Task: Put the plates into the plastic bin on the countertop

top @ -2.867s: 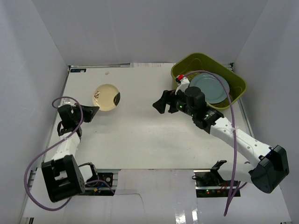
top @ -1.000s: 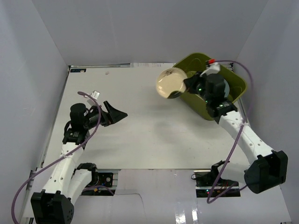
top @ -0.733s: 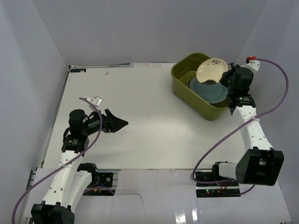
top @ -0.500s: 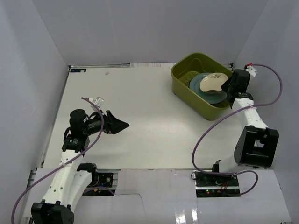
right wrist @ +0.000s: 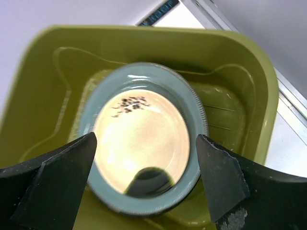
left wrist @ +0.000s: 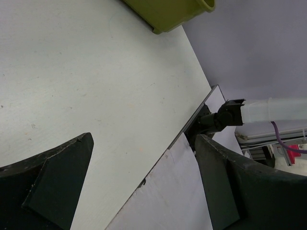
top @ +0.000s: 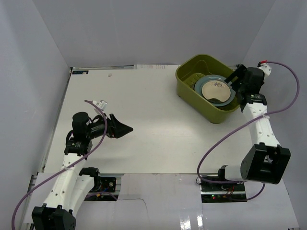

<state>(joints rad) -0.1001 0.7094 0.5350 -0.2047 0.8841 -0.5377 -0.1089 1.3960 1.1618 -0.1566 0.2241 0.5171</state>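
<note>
The olive-green plastic bin (top: 189, 67) stands at the far right of the white countertop (top: 144, 120). Inside it lies a teal plate (top: 229, 98) with a cream plate (top: 215, 89) bearing dark bird marks resting on top. My right gripper (top: 233, 82) hovers open over the bin's right side, nothing between its fingers. In the right wrist view the cream plate (right wrist: 139, 134) sits flat on the teal plate (right wrist: 196, 112) in the bin (right wrist: 43, 86), below the open gripper (right wrist: 144, 184). My left gripper (top: 125, 127) is open and holds nothing above the countertop's near left; its wrist view shows the gripper (left wrist: 144, 184) over bare countertop (left wrist: 72, 72).
White walls enclose the countertop on three sides. A purple cable (top: 283, 108) loops from the right arm beside the right wall. The countertop's near edge (left wrist: 189, 122) and a corner of the bin (left wrist: 168, 14) show in the left wrist view.
My right gripper carried the cream plate over the bin, lowered it onto the teal plate and opened, letting it go. The left arm moved to the right and toward the near side.
</note>
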